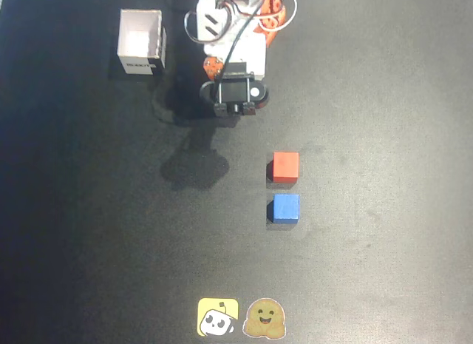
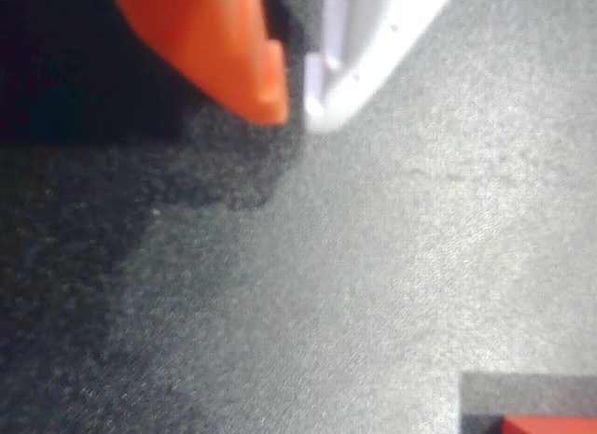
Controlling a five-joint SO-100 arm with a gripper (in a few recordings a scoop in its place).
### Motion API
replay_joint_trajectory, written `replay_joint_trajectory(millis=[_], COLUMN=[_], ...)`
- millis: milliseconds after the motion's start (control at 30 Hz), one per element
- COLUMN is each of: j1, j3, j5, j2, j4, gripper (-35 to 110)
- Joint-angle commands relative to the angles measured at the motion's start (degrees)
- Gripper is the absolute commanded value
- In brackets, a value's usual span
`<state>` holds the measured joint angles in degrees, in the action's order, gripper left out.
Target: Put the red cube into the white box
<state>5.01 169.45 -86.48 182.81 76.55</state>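
The red cube [image 1: 286,167] rests on the dark mat right of centre in the overhead view, and a sliver of it shows at the bottom right corner of the wrist view [image 2: 550,425]. The white box [image 1: 140,41], open-topped with a black label on its near side, stands at the top left. My arm [image 1: 233,91] is folded up at the top centre, well behind the cube and to the right of the box. My gripper [image 2: 297,112] hangs above bare mat, its orange and white fingers nearly touching, shut with nothing between them.
A blue cube [image 1: 286,208] sits just in front of the red one, a small gap between them. Two stickers [image 1: 218,317] lie flat at the mat's front edge. The arm's shadow [image 1: 194,166] falls left of the cubes.
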Motion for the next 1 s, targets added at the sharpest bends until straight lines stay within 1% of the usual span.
replay_joint_trajectory(millis=[0, 333, 567, 667, 833, 967], j1=[0.44, 0.62, 0.09, -0.18, -2.46, -10.46], j3=[-0.18, -0.97, -5.8, -10.72, -24.96, -24.17], j5=[-0.18, -0.44, -0.62, -0.62, -1.41, -12.22], j2=[0.26, 0.26, -0.44, -7.56, -27.69, -29.18], j4=[0.09, -4.04, -3.78, -5.36, -6.06, -9.32], gripper=[0, 0, 0, 0, 0, 0])
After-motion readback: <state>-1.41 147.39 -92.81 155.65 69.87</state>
